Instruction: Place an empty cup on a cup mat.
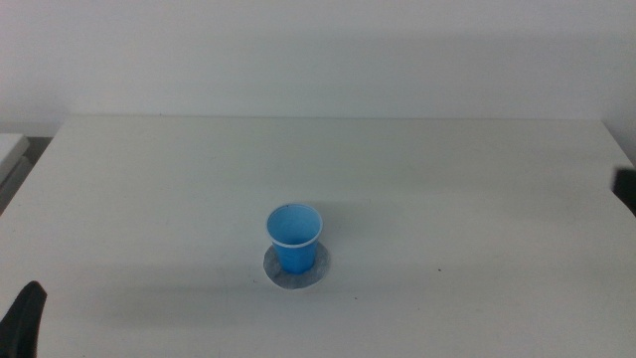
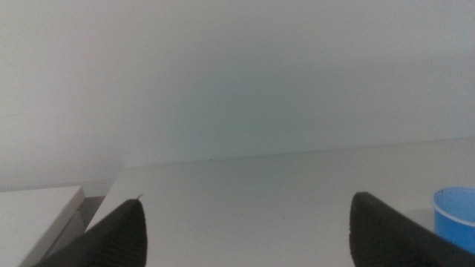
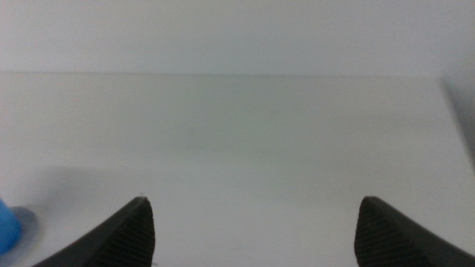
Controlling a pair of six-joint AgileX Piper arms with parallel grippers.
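Note:
The blue cup [image 1: 294, 238] stands upright on the grey cup mat [image 1: 295, 271] near the middle of the table, a little toward the front. The cup is empty, blue inside. The cup also shows at the edge of the left wrist view [image 2: 456, 213] and of the right wrist view [image 3: 7, 226], where a bit of the cup mat [image 3: 27, 217] shows too. My left gripper [image 2: 245, 222] is open and empty, above the front left of the table [image 1: 25, 318]. My right gripper [image 3: 252, 222] is open and empty, its tip at the right edge of the middle view.
The white table [image 1: 447, 179] runs back to a white wall. A pale surface [image 1: 10, 149] lies beyond the table's left edge. The dark tip of my right gripper shows at the right edge of the middle view.

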